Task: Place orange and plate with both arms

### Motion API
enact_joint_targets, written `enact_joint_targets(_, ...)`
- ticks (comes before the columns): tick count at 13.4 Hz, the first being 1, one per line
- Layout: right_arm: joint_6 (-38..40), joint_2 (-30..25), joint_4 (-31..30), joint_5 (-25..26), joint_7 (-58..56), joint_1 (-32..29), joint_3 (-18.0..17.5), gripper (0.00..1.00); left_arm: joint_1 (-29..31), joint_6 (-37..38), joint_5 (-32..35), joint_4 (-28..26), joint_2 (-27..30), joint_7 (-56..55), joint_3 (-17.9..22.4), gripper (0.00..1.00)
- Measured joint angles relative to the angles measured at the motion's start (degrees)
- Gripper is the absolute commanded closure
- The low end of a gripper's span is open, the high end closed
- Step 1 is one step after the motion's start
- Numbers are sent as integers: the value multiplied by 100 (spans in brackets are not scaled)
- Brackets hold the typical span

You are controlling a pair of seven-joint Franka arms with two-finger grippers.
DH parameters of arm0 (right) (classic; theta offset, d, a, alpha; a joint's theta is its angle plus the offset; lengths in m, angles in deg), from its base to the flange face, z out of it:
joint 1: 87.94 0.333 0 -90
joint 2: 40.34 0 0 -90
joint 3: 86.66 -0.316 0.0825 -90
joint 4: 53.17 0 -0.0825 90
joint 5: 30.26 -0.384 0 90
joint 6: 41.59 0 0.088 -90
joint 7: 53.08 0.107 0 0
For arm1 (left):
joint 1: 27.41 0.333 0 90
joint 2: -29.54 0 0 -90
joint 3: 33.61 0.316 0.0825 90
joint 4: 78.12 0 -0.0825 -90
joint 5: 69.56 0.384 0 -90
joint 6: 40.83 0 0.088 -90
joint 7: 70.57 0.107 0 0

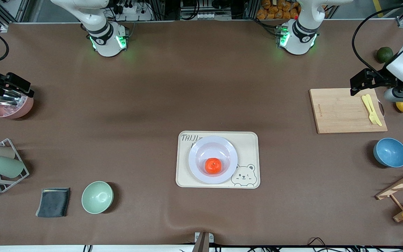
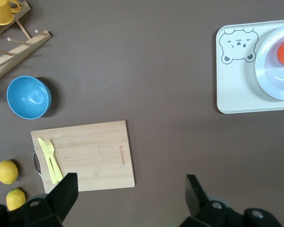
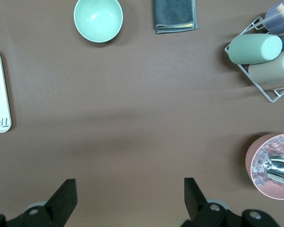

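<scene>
The left gripper (image 1: 357, 83) is held with its jaws spread and empty over the cutting board (image 1: 345, 110), on which yellow cutlery (image 1: 371, 109) lies. The right gripper (image 1: 4, 87), likewise spread and empty, is held over the pink bowl (image 1: 11, 110), in which clear pieces and a metal scoop are seen. "THIJI" is read on the bear tray (image 1: 248, 143), where the plate (image 1: 201, 155) is set; the orange (image 1: 213, 166) is contained in it
</scene>
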Motion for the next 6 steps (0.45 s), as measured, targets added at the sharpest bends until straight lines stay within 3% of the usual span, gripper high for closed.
enact_joint_targets(6, -13, 0, 10, -2, 0, 0, -43, 0, 0, -4, 0, 0, 0, 0, -1, 0)
